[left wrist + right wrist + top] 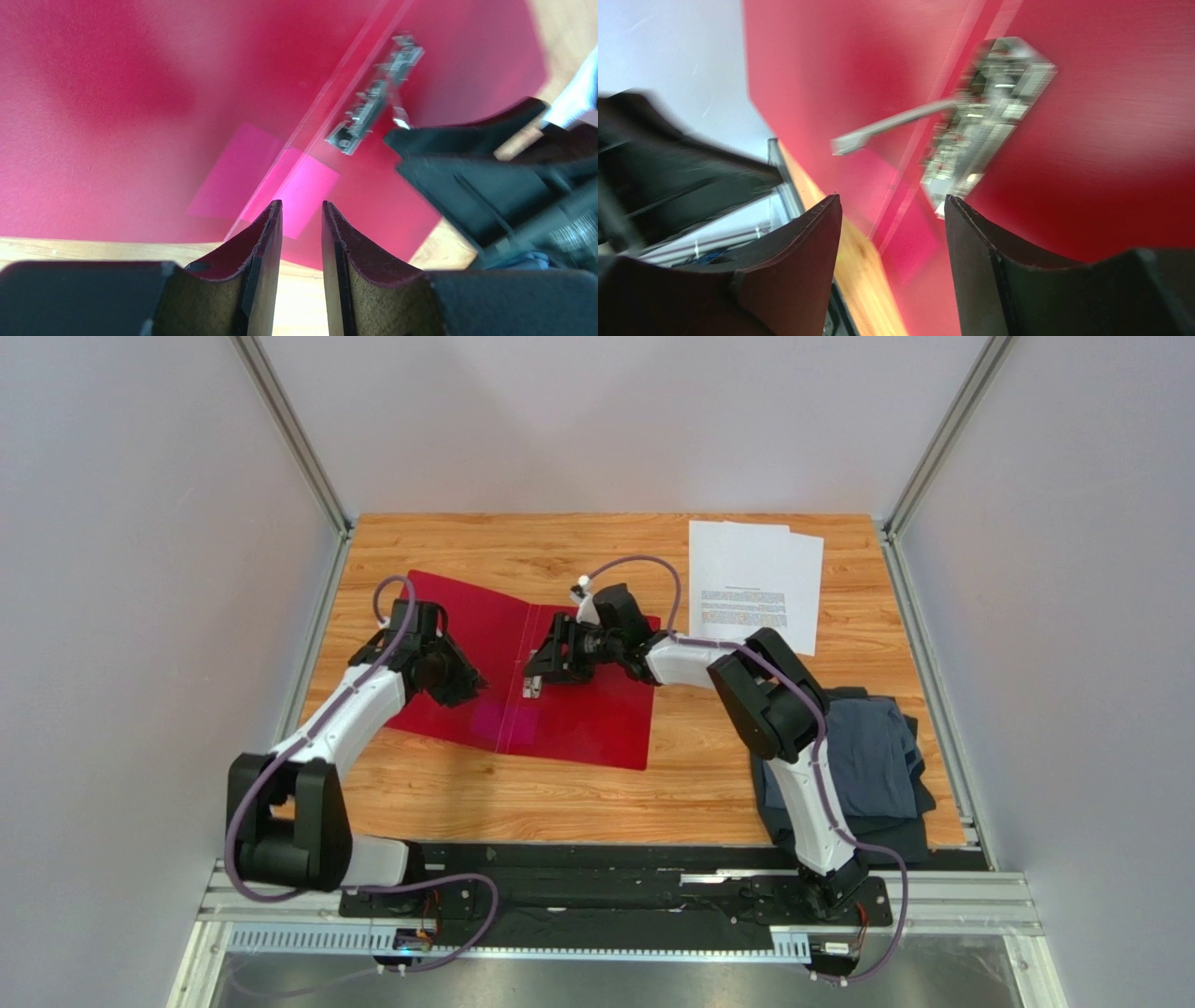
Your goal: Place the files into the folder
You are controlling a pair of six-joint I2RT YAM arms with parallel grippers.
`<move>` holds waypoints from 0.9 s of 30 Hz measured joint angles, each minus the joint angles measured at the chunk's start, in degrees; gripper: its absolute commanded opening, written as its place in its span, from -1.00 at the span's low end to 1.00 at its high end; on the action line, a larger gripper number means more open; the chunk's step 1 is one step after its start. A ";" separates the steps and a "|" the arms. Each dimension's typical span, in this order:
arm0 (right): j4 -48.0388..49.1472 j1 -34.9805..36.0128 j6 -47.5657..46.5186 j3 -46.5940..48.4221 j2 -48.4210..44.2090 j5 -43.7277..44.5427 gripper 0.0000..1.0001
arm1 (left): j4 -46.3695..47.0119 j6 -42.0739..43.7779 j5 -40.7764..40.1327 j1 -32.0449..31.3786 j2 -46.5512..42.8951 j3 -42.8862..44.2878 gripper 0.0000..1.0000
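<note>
Wooden table (561,798), folder (589,721) lying open. Files (751,581) sit at two o'clock from the right gripper (540,672), the nearer one. Its fingers are apart and empty; the left gripper (456,679) is barely parted and empty.

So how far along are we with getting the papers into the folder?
Done: the folder lies open on the table. In hand: the right gripper is open at the metal clip; the left gripper, barely open, sits over the folder's left half. Left: both papers lie at the table's far right corner, outside the folder.
</note>
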 measured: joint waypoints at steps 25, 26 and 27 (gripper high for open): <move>8.59 1.33 8.79 23.43 13.11 1.86 0.53 | -2.95 -3.85 1.75 0.52 16.31 0.79 -0.17; 8.35 0.87 9.64 25.55 13.88 1.95 0.53 | -3.30 -3.65 1.77 0.50 16.57 1.14 -0.17; 8.35 0.52 10.25 27.17 14.67 2.05 0.53 | -3.67 -3.39 1.70 0.44 16.70 1.44 -0.14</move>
